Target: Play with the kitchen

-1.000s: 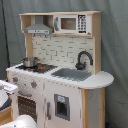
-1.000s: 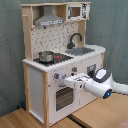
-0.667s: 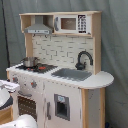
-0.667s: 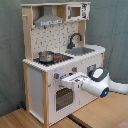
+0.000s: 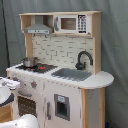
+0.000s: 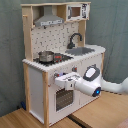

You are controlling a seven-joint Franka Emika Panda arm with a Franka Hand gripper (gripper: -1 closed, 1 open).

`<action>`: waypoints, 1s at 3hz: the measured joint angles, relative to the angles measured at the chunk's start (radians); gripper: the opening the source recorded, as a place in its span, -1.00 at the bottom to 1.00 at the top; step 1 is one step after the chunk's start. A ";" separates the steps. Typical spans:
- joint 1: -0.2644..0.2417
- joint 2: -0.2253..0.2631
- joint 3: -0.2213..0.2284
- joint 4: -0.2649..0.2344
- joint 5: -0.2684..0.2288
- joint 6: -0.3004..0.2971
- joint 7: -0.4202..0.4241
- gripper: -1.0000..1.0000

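Arm advanced toward kitchen oven door; fingers hidden against front, state unclear.

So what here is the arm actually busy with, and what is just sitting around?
Part of the job:
- toy kitchen
- oven door, right where the gripper is

Just around:
- small pot on the stove
- faucet and sink
- wooden tabletops
- grey curtain behind

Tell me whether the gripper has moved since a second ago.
Yes. In the second exterior view the gripper has slid toward the second exterior view's left along the kitchen front, now just above the oven door.
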 joint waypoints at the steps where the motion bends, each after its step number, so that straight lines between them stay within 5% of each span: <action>1: -0.062 0.000 0.025 0.071 0.000 -0.019 -0.002 1.00; 2: -0.062 0.000 0.025 0.071 0.000 -0.020 -0.002 -1.00; 3: -0.062 0.000 0.025 0.071 0.000 -0.022 -0.002 -1.00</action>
